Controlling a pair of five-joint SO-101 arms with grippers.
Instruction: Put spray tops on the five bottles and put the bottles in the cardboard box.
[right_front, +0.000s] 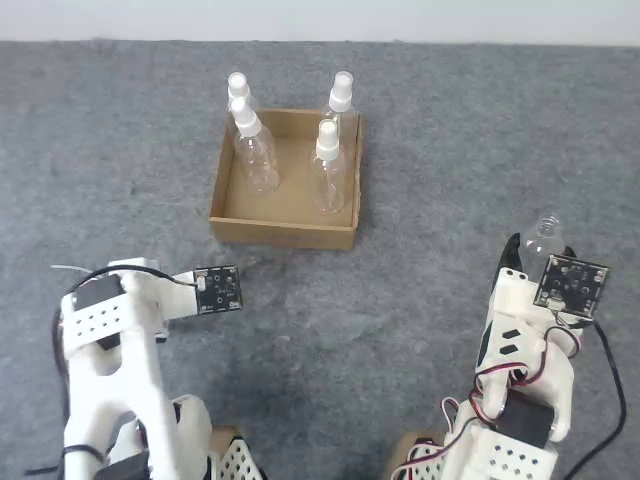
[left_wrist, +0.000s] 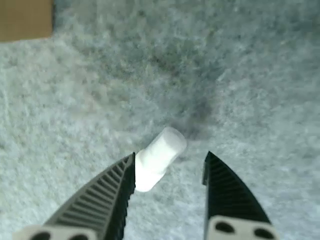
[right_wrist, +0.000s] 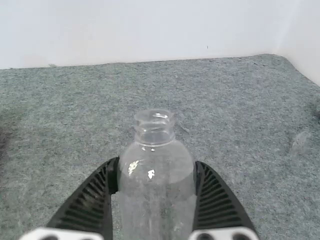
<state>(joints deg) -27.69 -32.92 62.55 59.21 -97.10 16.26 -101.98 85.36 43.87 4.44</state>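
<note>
While the last spray top (left_wrist: 159, 157) lies on its side on the grey mat (left_wrist: 240, 75), the left gripper (left_wrist: 170, 156) hangs over it, fingers (left_wrist: 110, 200) spread, the top hard against one and clear of the other, so this looks like the pick-up step. Next up: close, lift, line it up over the open-necked bottle (right_wrist: 155, 145) that the right gripper (right_wrist: 156, 166) pinches upright. Four capped bottles (right_front: 255, 150) stand at the cardboard box (right_front: 285, 232), the rear pair perhaps just behind it.

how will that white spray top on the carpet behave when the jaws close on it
The spray top looks like small hard plastic, so probably light and stiff. Rounded and lying on its side, it may roll or skid if one jaw touches first.
</note>
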